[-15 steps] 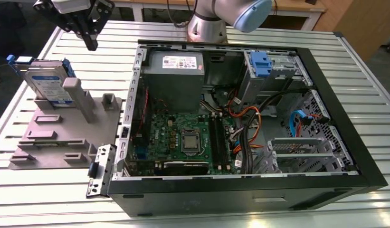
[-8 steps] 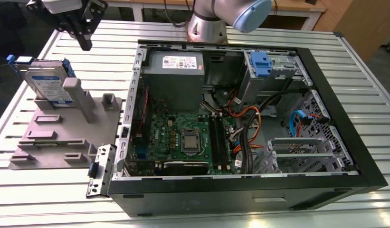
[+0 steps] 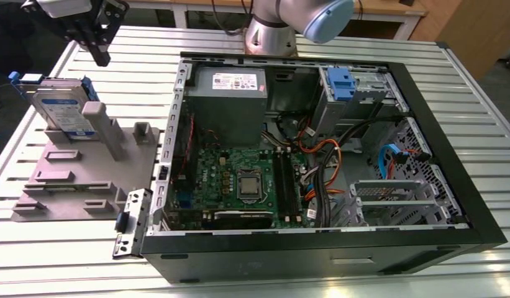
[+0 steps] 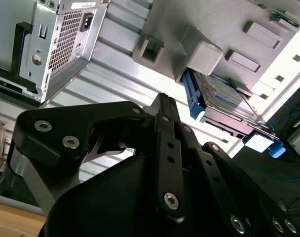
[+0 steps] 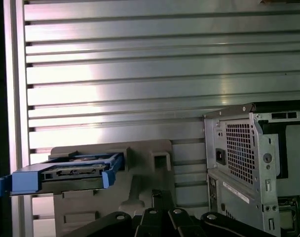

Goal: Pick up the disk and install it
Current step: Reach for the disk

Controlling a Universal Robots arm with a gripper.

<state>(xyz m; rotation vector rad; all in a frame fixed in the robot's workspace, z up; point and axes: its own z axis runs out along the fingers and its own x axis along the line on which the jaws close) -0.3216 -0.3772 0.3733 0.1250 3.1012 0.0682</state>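
Black two-finger gripper [image 3: 100, 57] hangs above the disk, clear of it, fingers together and holding nothing; both wrist views show the linkages closing to one tip. The disk [image 3: 63, 108], a flat silver hard drive with a white-and-blue label and blue plastic side rails, stands on edge in the matte grey plastic fixture [image 3: 72, 180], leaning on a post. It sits to the exterior view's left of the open black steel PC case [image 3: 478, 205]. Its thin upper edge faces the gripper, broad faces to the sides, so the disk lies below the fingertips. All of it sits on the ribbed aluminium slat table [image 3: 39, 261]
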